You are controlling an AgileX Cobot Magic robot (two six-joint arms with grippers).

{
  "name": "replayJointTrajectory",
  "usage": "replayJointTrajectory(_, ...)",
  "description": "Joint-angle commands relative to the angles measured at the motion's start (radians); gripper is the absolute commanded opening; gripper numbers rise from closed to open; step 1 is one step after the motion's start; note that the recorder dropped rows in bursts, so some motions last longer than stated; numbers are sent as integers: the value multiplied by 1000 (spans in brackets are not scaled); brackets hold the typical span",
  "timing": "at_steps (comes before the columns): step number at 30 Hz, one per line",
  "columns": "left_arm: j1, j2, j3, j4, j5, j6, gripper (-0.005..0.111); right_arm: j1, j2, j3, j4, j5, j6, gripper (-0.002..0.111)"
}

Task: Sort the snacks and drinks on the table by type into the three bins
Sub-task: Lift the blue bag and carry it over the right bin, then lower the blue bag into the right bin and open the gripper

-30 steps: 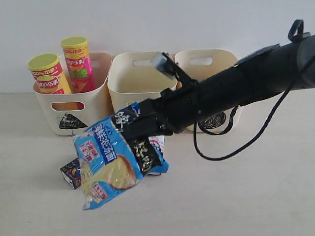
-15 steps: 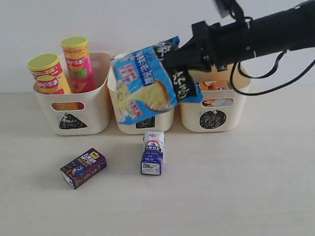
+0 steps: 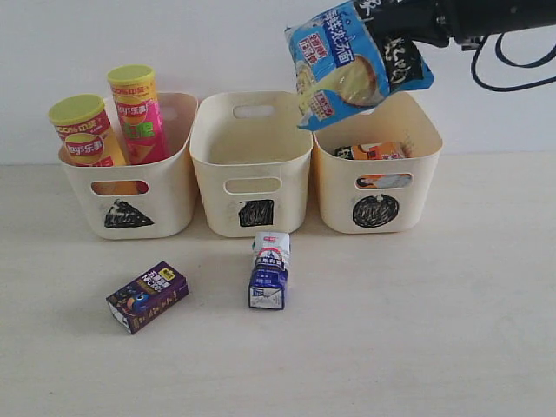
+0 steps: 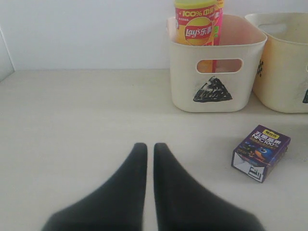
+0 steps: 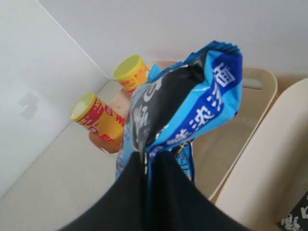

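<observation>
Dark purple carton (image 3: pixel 148 297) and the white and blue-purple carton (image 3: pixel 269 271) lie out front on the table (image 3: pixel 417 339), both waiting their turn. Behind them, the triangle bin (image 3: pixel 174 187) has the pink Lay's can (image 3: pixel 139 113) and the orange-yellow Lay's can (image 3: pixel 85 130), the square bin (image 3: pixel 217 204) looks empty, and the circle bin (image 3: pixel 417 195) has the orange noodle bag (image 3: pixel 378 152) lying inside.

Up top at the back, the blue noodle bag (image 3: pixel 347 69) hangs in the air, roughly over the circle bin's inner rim and partly over the gap to the square bin. I'd say slide it further over the circle bin, come down so the floppy bottom is inside the walls, and only then let go, otherwise it could drape over the rim.

The exterior view crops the right gripper (image 5: pixel 147 161); the right wrist view shows its jaws pinched tight on the bag's top seam. The left gripper (image 4: pixel 150 147) only shows in its own wrist view: jaws together, holding nothing, well above the table near the purple carton. Only the exterior view shows the white carton; the right wrist view also shows part of what's inside the circle bin.
</observation>
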Motion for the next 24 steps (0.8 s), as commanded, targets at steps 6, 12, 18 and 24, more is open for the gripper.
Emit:
replayJointTrajectory(6,-1,-4,3,-4,0,4,4,-16,178,-161,6,-141,14,0)
replayJointTrajectory(12,-1,-4,3,-4,0,4,4,-16,215,-181,-32,-275,-29,0)
replayJointTrajectory(18,-1,-4,3,-4,0,4,4,-14,227,-179,-124,-264,-2,0)
replayJointTrajectory(24,-1,-4,3,-4,0,4,4,-11,264,-179,-122,-251,16,14)
